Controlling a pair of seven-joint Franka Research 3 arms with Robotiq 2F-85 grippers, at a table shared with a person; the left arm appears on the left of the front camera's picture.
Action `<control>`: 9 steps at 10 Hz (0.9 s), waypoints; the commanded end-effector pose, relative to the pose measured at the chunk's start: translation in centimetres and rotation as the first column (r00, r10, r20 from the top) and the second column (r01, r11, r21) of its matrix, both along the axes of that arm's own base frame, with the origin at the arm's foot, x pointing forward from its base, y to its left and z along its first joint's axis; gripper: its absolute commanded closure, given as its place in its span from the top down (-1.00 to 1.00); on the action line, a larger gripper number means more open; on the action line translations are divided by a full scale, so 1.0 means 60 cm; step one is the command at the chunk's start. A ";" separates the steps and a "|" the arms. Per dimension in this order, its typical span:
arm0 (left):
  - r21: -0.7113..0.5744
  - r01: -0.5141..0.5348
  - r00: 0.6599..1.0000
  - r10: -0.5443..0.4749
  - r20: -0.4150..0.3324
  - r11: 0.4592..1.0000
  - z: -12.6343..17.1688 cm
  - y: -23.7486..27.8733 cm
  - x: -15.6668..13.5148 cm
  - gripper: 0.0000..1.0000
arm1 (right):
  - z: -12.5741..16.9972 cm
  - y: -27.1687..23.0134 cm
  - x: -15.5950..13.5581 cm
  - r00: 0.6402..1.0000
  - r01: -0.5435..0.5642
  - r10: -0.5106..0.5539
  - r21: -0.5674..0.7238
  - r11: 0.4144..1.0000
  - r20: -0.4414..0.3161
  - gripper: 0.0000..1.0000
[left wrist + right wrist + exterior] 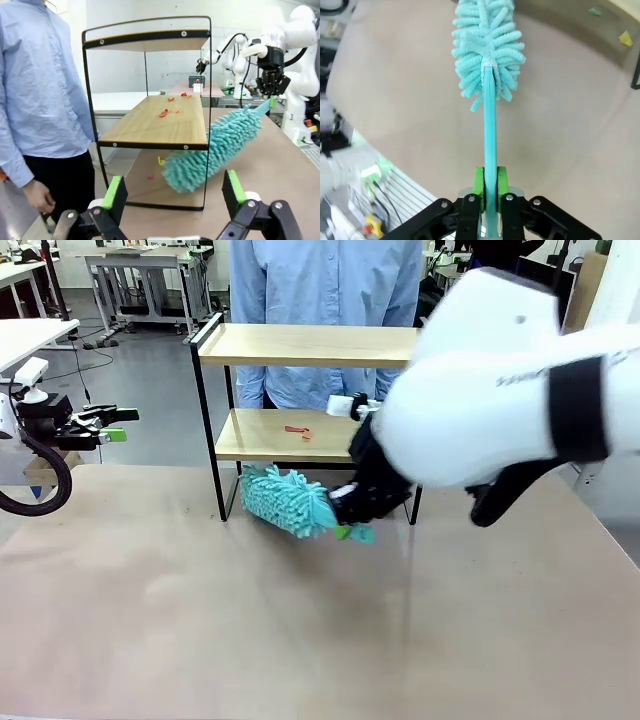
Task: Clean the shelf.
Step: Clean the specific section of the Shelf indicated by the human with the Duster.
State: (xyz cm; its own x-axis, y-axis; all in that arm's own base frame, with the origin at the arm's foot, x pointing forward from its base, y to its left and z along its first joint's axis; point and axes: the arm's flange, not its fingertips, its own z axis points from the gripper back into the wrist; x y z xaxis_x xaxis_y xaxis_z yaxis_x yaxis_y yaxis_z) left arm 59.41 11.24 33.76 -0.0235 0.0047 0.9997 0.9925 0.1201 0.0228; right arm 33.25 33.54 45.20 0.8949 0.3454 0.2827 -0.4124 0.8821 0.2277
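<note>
The right end effector [490,182] was shut tight on the thin handle of a blue-green duster [487,45], with a green pad pressed on each side of it. The handle ran straight out from the fingers to the fluffy head. In the front view the head lay low over the brown surface [300,640], pointing to the left, and the handle went up to the right into the end effector. The left end effector [110,425] hung off at the left side, well apart from the duster. Its fingers [116,192] stood wide open and had nothing in them.

Past the duster stood the shelf [310,345], upright, at the far part of the surface. Its long side ran left to right and its open front faced the robot. The fluffy head was by the foot of the shelf, lower than the bottom board. Small red scraps [164,113] lay on that bottom board, and a yellow scrap [161,161] lay under it.

Behind the shelf stood a person [325,280] in a light blue shirt
</note>
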 end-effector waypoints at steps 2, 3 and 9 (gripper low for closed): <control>-0.001 -0.001 1.000 0.001 0.000 1.000 0.006 0.000 -0.002 1.00 | -0.015 0.111 0.047 0.968 0.246 -0.244 -0.017 0.969 0.058 -0.74; -0.001 -0.001 1.000 0.001 0.000 1.000 0.006 0.000 -0.002 1.00 | -0.024 0.135 0.059 0.955 0.291 -0.289 -0.013 0.957 0.066 -0.74; -0.001 -0.001 1.000 0.001 0.000 1.000 0.006 0.000 -0.002 1.00 | -0.067 0.250 0.081 0.916 0.357 -0.363 0.063 0.932 0.174 -0.74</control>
